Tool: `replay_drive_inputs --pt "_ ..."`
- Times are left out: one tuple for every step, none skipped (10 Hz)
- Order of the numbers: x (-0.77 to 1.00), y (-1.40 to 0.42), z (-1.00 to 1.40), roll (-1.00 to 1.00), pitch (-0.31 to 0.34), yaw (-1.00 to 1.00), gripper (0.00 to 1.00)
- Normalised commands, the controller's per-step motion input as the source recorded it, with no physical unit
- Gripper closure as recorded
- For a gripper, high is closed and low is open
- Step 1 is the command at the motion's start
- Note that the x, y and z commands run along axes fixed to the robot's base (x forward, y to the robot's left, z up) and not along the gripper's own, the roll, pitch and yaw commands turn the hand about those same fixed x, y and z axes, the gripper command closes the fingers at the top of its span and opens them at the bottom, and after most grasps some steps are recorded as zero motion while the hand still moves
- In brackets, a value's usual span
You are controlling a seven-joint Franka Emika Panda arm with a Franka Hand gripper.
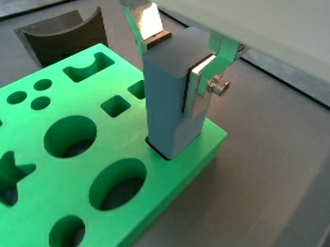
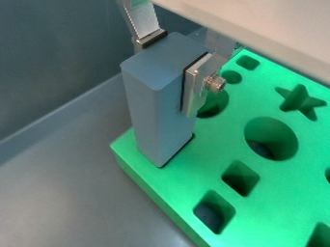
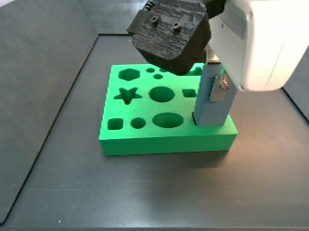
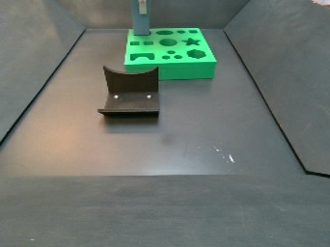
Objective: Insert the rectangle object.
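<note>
The rectangle object (image 1: 165, 101), a tall blue-grey bar, stands upright between the fingers of my gripper (image 1: 175, 72). It also shows in the wrist view (image 2: 154, 111) and in both side views (image 3: 212, 99) (image 4: 141, 19). The gripper (image 2: 172, 72) is shut on its upper part, with one silver finger (image 1: 199, 85) flat on a side face and the other finger (image 1: 146, 21) behind. The bar's lower end meets the top of the green block (image 1: 77, 174) at a corner (image 3: 208, 123). How deep it sits in a hole is hidden.
The green block (image 3: 163, 135) (image 4: 175, 60) has several shaped holes: star, rounds, squares. The dark fixture with a curved cut-out (image 4: 129, 95) stands on the floor in front of it, and shows in a wrist view (image 1: 58, 39). Grey walls enclose the floor (image 4: 168, 154).
</note>
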Motion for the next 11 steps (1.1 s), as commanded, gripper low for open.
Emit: replay_drive_inputs --pt "-0.03 0.09 -0.13 0.00 0.054 -0.08 1.00" --pt "-0.27 0.01 -0.22 0.00 0.000 0.00 1.00" --pt "-0.22 0.02 -0.24 0.00 0.000 0.00 1.00" --pt "-0.17 0.05 -0.21 0.00 0.000 -0.04 1.00" --pt "-0.17 0.03 -0.21 0.00 0.000 -0.04 1.00" --pt "-0.07 0.00 -0.25 0.00 0.000 -0.05 1.00" --pt "0.25 0.00 -0.38 0.00 0.059 -0.29 1.00" --pt "0.30 0.00 -0.38 0.00 0.073 -0.35 1.00" --pt "0.19 0.00 -0.26 0.00 0.059 -0.29 1.00" --pt "0.00 0.00 -0.03 -0.01 0.000 -0.19 1.00" --pt "0.00 0.00 0.00 0.00 0.000 0.00 1.00"
